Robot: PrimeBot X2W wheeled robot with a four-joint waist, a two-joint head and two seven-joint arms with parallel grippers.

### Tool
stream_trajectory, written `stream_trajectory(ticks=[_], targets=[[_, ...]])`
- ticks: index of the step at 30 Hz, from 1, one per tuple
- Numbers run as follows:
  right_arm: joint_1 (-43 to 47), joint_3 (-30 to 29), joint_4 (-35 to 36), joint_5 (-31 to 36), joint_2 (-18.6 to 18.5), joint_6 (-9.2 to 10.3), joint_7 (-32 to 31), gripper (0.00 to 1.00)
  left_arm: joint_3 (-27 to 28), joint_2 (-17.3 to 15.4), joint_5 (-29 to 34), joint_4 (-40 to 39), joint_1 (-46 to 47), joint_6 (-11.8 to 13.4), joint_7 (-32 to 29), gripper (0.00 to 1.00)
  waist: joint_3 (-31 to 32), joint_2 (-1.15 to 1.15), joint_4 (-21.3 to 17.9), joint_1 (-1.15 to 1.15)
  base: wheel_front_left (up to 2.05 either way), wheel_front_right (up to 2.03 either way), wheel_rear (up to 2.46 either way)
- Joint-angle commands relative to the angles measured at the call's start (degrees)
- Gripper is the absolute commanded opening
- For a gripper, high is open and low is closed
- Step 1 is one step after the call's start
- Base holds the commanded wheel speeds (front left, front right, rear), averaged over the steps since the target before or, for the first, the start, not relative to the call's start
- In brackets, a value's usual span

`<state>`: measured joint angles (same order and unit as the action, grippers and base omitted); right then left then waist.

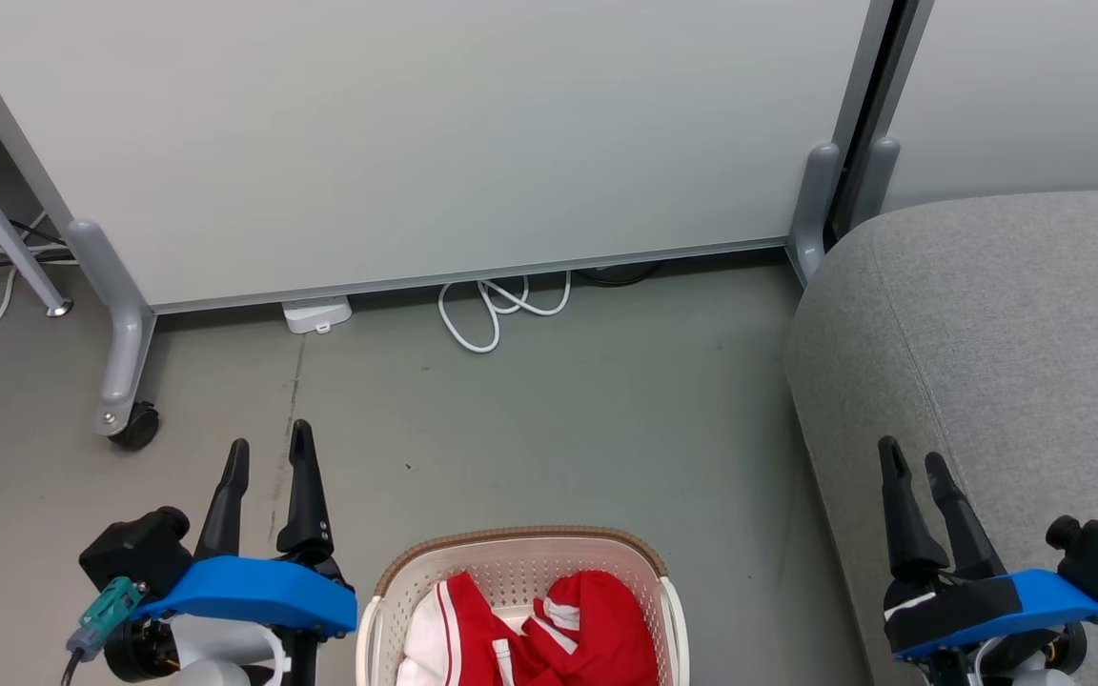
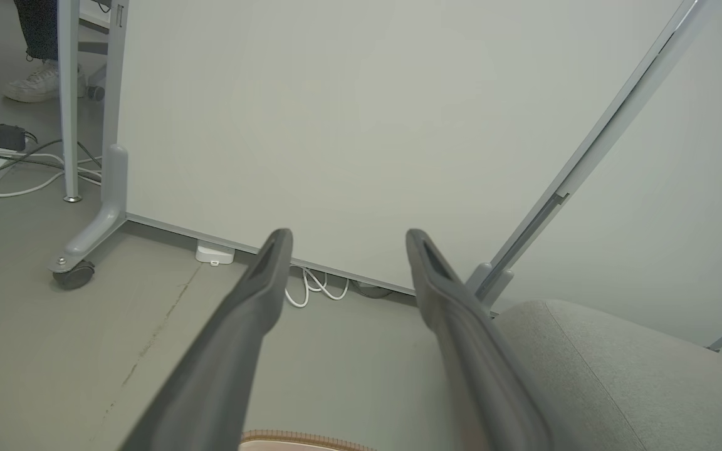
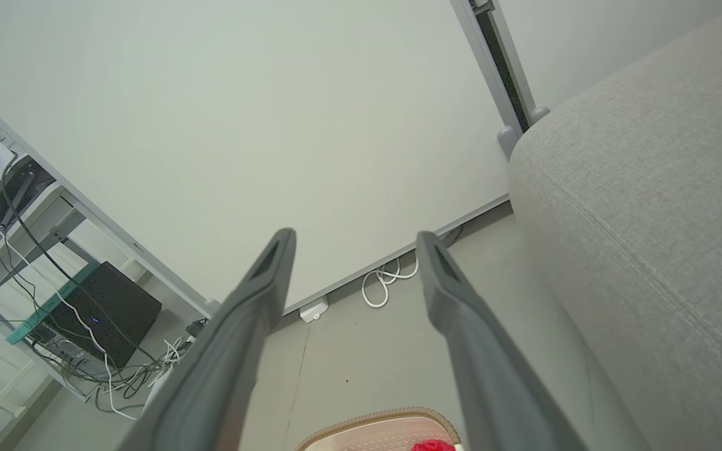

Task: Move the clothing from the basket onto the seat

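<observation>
Between the left gripper (image 1: 271,436) and right gripper (image 1: 911,450), both spread empty, red-and-white fabric clothing (image 1: 549,629), perhaps two garments, fills a cream perforated basket (image 1: 520,535).

Grey floor (image 1: 549,410); white wheeled partition (image 1: 416,143); white cable (image 1: 501,307) coiled at its base.

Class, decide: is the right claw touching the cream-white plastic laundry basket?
Apart. The head view shows grey floor between the right claw and the cream-white plastic laundry basket.

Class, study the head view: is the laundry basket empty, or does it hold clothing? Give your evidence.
Not empty. Red-and-white clothing lies bunched inside the basket, below its brown rim.
</observation>
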<state>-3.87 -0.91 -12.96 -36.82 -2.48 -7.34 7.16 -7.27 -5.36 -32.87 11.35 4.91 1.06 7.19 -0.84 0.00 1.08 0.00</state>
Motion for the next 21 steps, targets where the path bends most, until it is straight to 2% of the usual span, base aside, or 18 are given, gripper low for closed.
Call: stream_trajectory(ticks=[1, 21], targets=[[-0.9, 0.2, 0.6, 2.2, -0.4, -0.14, 0.6, 1.00, -0.6, -0.7, 2.0, -0.5, 1.5, 0.5, 0.6, 1.00, 0.0, 0.00, 0.0, 0.00, 0.00, 0.00, 0.00], [-1.0, 1.2, 0.3, 14.1, -0.5, -0.16, 3.5, 1.00, -4.3, -1.7, 12.9, -0.5, 1.8, 2.0, 3.5, 1.00, -0.2, 0.00, 0.5, 0.00, 0.00, 0.00, 0.00]])
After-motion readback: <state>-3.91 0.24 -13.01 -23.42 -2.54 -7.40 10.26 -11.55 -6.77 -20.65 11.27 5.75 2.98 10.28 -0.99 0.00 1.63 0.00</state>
